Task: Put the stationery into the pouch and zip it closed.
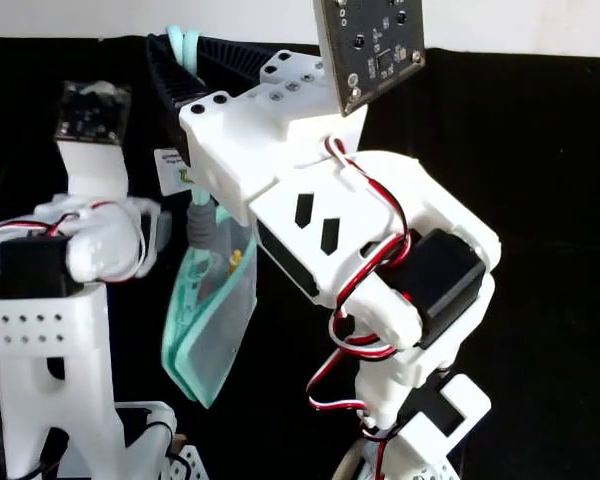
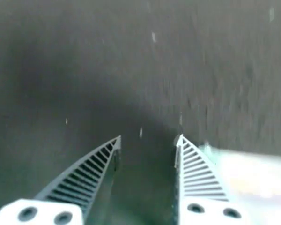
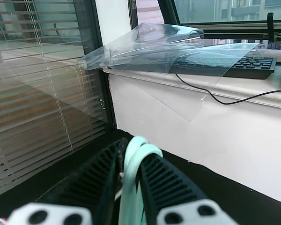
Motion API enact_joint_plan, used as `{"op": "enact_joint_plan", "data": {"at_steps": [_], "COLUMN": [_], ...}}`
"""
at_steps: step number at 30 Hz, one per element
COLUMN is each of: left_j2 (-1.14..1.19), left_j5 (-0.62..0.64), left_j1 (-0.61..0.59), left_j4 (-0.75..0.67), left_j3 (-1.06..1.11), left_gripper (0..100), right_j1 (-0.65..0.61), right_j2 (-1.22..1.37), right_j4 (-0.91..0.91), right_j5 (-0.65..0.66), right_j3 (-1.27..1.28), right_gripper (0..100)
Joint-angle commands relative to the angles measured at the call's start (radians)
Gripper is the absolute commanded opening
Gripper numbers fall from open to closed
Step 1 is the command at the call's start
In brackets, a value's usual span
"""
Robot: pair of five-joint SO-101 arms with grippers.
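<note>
Pouch (image 1: 212, 310), mint and see-through, hangs in the air off the dark counter (image 1: 550, 200) with its bottom corner pointing down. At the top of the pouch is a mint loop (image 3: 130, 197), and the right gripper (image 1: 180, 55) is clamped on that loop, its black ribbed fingers (image 3: 100, 183) pressed against either side of the strap. A grey stick-shaped item (image 1: 201, 225) shows through the upper part of the pouch, with a small yellow bit (image 1: 238, 258) just beside it; what either one is cannot be told. Whether the pouch's zip is closed cannot be made out. The left arm (image 1: 75, 245) stands beside the pouch, apart from it. The left gripper (image 2: 148, 138) is spread wide and holds nothing, its pale ribbed fingers (image 2: 196, 173) aimed at bare counter. A pale mint-white blur (image 2: 246, 176) lies just beside one finger, possibly the pouch, but too soft to confirm. Past the pouch's loop in the right wrist view, a keyboard (image 3: 246, 63) sits on a white ledge under a clear plastic sheet (image 3: 150, 42).
</note>
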Motion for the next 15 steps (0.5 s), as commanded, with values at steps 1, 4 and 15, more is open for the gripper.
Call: {"op": "enact_joint_plan", "data": {"at_steps": [1, 4, 15], "left_j2": [-0.013, -0.087, -0.432], "left_j5": [-0.037, -0.038, -0.075], "left_j1": [-0.016, -0.016, -0.087], "left_j4": [0.106, 0.107, 0.110], "left_j3": [-0.084, -0.093, -0.104], "left_gripper": [20, 20, 20], "right_j1": [-0.008, -0.008, -0.008], "right_j2": [-0.001, -0.001, -0.001], "right_j4": [-0.025, -0.025, -0.025], "right_j5": [-0.008, -0.008, -0.008], "right_j3": [-0.022, -0.022, -0.019], "right_gripper": [0.6, 0.6, 0.6]}}
